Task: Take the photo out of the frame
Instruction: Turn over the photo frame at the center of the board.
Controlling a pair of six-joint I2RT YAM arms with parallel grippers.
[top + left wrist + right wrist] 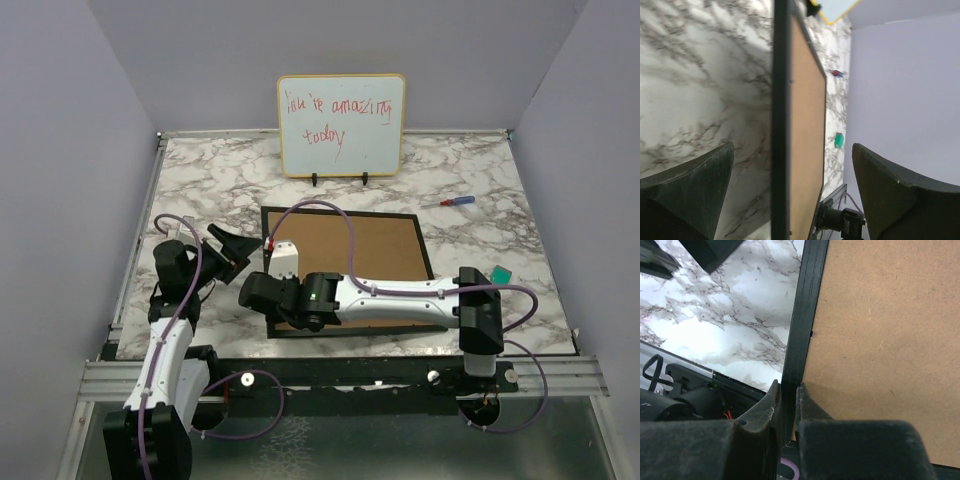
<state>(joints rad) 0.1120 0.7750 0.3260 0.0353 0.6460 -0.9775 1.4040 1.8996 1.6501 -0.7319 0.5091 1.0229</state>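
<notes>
The frame [385, 248] is face down with its left side held up off the marble table, its brown fibreboard back panel up inside a thin black rim. The photo is hidden beneath the panel. My right gripper [268, 300] reaches across to the frame's near left corner. In the right wrist view the right gripper [788, 387] is shut on the black rim [807, 300], beside the back panel [880, 340]. My left gripper [235, 255] is open just left of the frame. In the left wrist view the left gripper [792, 150] has its jaws wide apart either side of the frame's rim [781, 100], not touching it.
A wood-edged whiteboard [341, 124] with red handwriting stands at the back. A red-and-blue screwdriver [455, 201] lies behind the frame's right corner. A small green object [500, 272] lies right of the frame. The metal rail [350, 375] runs along the near edge.
</notes>
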